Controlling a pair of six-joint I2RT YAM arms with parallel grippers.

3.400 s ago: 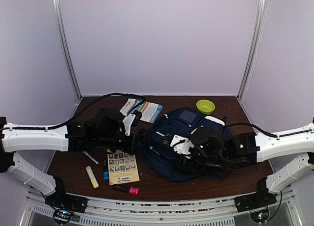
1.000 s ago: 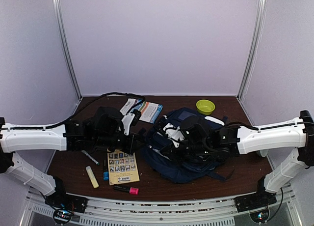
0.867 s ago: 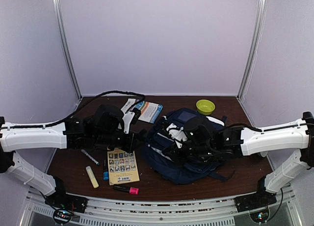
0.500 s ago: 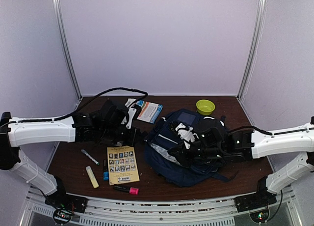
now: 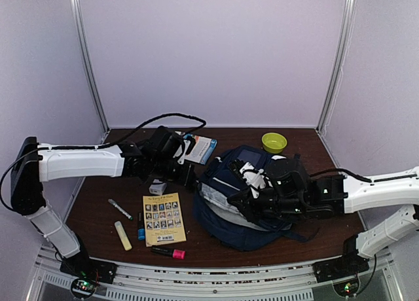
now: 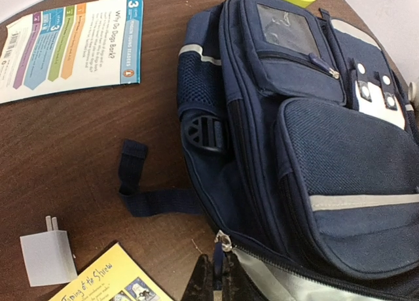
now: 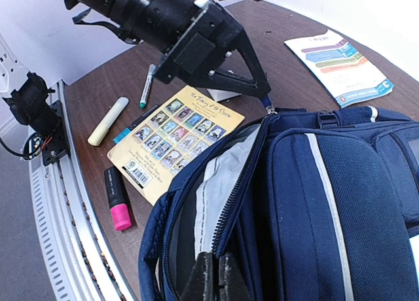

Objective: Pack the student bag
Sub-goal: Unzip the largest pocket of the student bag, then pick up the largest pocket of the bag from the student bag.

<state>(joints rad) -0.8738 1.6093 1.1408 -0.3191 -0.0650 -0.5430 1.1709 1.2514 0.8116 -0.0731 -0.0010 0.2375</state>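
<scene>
The student bag (image 5: 226,221), navy with white stripes, lies at centre-right of the table. Its main zip stands partly undone, baring light grey lining (image 5: 216,195). My left gripper (image 5: 190,180) sits at the bag's left end, shut on the blue zipper pull (image 6: 221,256) beside the metal slider. My right gripper (image 5: 239,200) is shut on the bag's zipper edge (image 7: 252,203), the upper side of the opening, holding it up. The bag (image 6: 340,157) shows its front pockets in the left wrist view. The right wrist view looks down into the bag (image 7: 340,203) and its lining (image 7: 219,183).
A yellow book (image 5: 162,219) lies left of the bag. Near the front edge are a yellow highlighter (image 5: 122,235), a blue marker (image 5: 141,233), a pink-capped marker (image 5: 169,252) and a pen (image 5: 120,209). A white charger plug (image 5: 157,188), a blue-and-white booklet (image 5: 200,147) and a green bowl (image 5: 273,141) lie further back.
My left gripper has drawn back and a little to the right with the zipper pull. The opening has widened and more grey lining shows. The white plug has come into sight.
</scene>
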